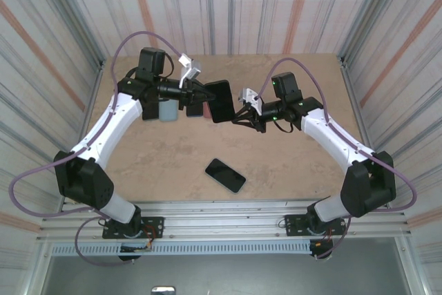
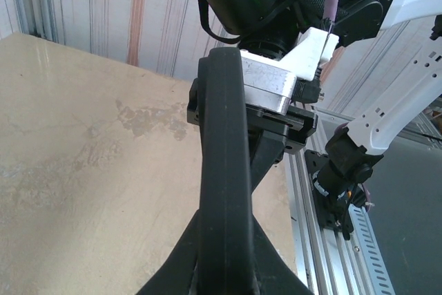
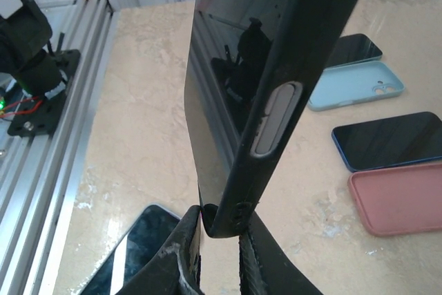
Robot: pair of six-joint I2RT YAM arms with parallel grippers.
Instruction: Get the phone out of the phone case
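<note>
right fingers (image 3: 173,260), left fingers (image 2: 169,271) clamping matte black phone case (image 3: 304,53), glossy phone (image 3: 221,81) inside

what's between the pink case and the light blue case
A blue-edged phone, screen up, lies between the pink case and the light blue case, in the right wrist view.

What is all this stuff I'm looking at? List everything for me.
cased phone: one, black, held in the air between both grippers
black phone: one, black, near the table's front edge
blue phone: one, blue-edged, beside the pink case
dark phone: one, dark, left of the light blue case
light blue case: one, light blue, on the table
pink case: one, pink, on the table
table: one, beige
left gripper: one, black, shut on the cased phone
right gripper: one, black, pinching its edge
</note>
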